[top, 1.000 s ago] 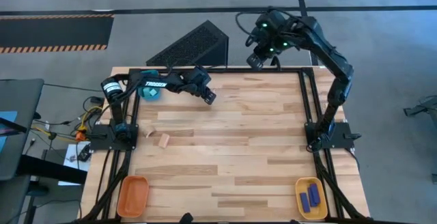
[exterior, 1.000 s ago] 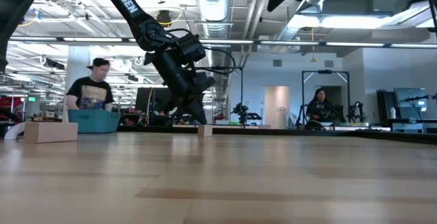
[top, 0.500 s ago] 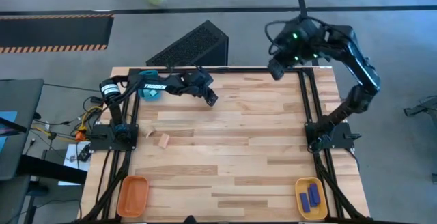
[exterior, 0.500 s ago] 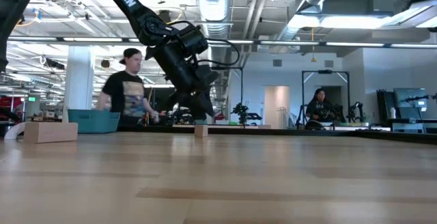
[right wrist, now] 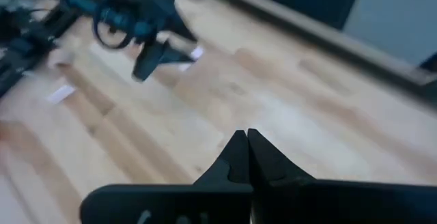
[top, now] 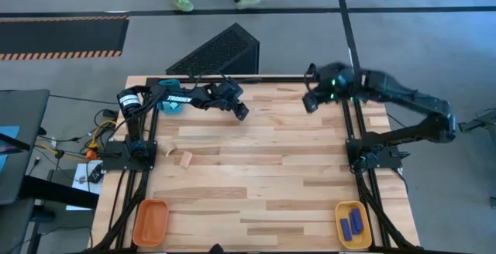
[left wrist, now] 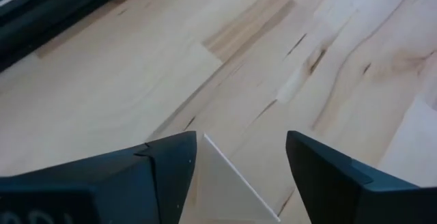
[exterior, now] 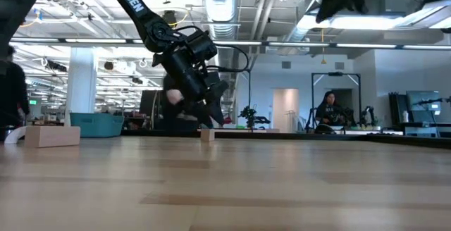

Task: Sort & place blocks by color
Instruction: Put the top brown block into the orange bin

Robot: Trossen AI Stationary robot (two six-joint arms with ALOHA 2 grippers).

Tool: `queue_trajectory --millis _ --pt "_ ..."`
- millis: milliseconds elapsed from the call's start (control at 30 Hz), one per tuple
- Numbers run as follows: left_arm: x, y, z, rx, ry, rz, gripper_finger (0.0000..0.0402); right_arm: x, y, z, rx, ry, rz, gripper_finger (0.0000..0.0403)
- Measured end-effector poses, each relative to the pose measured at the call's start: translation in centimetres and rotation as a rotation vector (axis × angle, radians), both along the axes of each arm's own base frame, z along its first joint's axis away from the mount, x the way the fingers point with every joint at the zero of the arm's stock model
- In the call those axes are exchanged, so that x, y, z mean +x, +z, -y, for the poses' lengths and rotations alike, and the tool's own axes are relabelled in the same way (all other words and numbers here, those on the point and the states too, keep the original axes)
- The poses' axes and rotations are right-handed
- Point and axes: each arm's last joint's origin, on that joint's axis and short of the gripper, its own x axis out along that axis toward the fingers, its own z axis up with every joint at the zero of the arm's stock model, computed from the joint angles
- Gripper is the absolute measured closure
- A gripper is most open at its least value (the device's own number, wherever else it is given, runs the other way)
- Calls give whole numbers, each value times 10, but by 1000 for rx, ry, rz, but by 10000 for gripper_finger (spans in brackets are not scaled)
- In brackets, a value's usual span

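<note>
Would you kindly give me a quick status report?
Left gripper open over pale wood block at table's far edge. Right gripper shut, raised. Two pale wood blocks unsorted. Nothing in the way.

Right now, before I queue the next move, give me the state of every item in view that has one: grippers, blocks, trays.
left gripper: open, astride a pale wooden block on the table's far side
right gripper: shut, empty, raised over the table's far right
two wooden blocks: loose on the table near the left arm's base
orange tray: empty
yellow tray: holding three dark blue blocks
teal tray: mostly hidden by the left arm
</note>
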Motion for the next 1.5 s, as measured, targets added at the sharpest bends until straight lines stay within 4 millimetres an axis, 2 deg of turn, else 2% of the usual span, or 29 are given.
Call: queue_trajectory --millis 167,267,400,567,733,900,1000,1133,1267,1500 --pt "0 2 0 -44 50 29 191 -7 -59 -8 82 12 69 402" --pt "1 2 2 -74 56 45 191 -9 -86 -12 107 31 156 402" --pt "1 6 3 -74 61 55 191 -6 -114 -18 122 100 272 402" --pt "-3 28 4 -22 81 103 191 -3 -134 -20 120 120 296 402" --pt "-7 48 5 28 109 143 190 -3 -137 -13 99 99 282 402" --pt "-8 49 5 39 123 137 175 -11 -130 -1 -11 18 296 401" --pt "-6 46 3 59 133 141 153 -16 -127 8 -10 15 314 401" --pt "-3 37 1 63 130 127 128 -17 -131 17 44 41 316 401" --pt "-1 16 0 -29 132 95 110 -14 -137 22 90 57 299 401" --pt "-3 -13 4 -48 110 -78 102 -1 -147 17 148 97 266 401"
